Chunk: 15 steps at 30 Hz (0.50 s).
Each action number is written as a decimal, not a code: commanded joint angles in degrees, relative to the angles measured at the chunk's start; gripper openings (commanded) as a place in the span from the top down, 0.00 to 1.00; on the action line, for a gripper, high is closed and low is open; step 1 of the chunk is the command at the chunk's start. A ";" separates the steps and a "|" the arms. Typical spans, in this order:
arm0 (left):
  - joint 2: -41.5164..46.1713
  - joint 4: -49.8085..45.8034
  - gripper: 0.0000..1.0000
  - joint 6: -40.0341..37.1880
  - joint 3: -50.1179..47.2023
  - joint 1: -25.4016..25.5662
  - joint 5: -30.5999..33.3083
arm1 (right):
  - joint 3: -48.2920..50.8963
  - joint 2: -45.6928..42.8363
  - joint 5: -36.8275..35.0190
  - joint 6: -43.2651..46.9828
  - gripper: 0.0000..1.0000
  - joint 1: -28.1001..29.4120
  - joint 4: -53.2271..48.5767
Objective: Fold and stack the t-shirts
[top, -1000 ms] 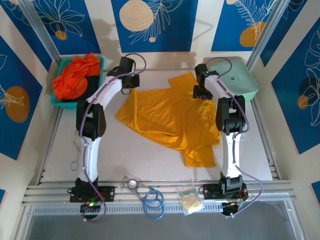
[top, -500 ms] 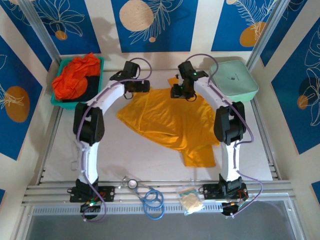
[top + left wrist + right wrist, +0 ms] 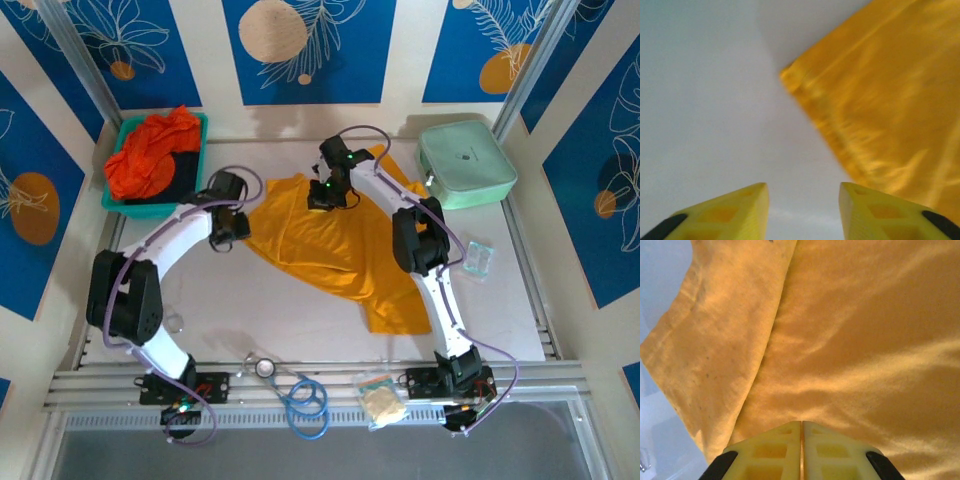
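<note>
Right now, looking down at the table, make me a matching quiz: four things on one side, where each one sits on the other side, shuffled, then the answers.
Things:
1. mustard t-shirt
2. red-orange t-shirts
3. mint-green case
4. blue stethoscope

Places:
A. heaped in the teal tray, far left
B. far right corner
C. near edge, front centre
D. spread out in the middle

Pairs: 1-D, 2-A, 3-B, 4-C

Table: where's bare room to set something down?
Bare: near-left, between left arm and yellow tee; near-right, between right arm and table edge. Crowded: far corners, with the tray of red tees and the mint case.
</note>
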<state>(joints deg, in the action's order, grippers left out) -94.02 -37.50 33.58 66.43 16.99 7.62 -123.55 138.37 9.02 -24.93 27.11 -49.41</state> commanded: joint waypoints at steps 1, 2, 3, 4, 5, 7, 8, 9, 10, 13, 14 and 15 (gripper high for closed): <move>0.11 6.94 0.64 6.70 -3.09 -2.08 -4.31 | -0.01 -1.16 0.36 -0.43 0.92 0.62 -2.23; 0.00 8.05 0.66 7.48 -3.84 -2.46 -4.30 | 0.86 -1.69 0.06 -0.26 0.92 0.66 -2.15; -0.18 9.24 0.68 8.40 -4.56 -2.90 -4.29 | 2.21 -2.50 -0.43 -0.05 0.92 0.74 -1.93; -0.41 10.43 0.68 9.15 -5.09 -3.37 -4.33 | 3.84 -3.46 -0.99 0.09 0.93 0.83 -1.48; -0.80 11.48 0.68 9.62 -5.47 -3.83 -4.45 | 5.41 -4.43 -1.50 0.17 0.93 0.84 -1.01; -2.06 14.07 0.68 10.33 -5.95 -4.58 -5.09 | 9.20 -6.72 -2.02 0.01 0.93 0.84 0.39; -2.88 15.01 0.68 10.53 -5.89 -4.85 -5.37 | 10.78 -7.63 -2.13 -0.03 0.93 0.84 1.09; -4.00 15.99 0.68 10.63 -5.64 -5.24 -5.95 | 12.43 -8.66 -2.16 -0.20 0.93 0.84 1.80; -5.14 16.93 0.69 10.76 -5.34 -5.46 -6.57 | 14.10 -9.68 -2.03 -0.36 0.94 0.84 2.38; -8.21 18.07 0.70 11.14 -4.13 -5.93 -7.18 | 18.12 -12.22 -1.89 -0.78 0.94 0.83 3.90; -8.95 18.14 0.70 11.24 -3.80 -6.08 -7.18 | 19.27 -12.89 -1.87 -0.87 0.94 0.84 4.23; -9.61 18.20 0.71 11.39 -3.53 -6.21 -7.19 | 20.48 -13.77 -2.07 -0.83 0.95 0.84 4.53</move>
<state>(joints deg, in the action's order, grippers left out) -101.97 -21.28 43.48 61.34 11.57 1.93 -105.12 128.75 6.85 -25.15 27.66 -46.54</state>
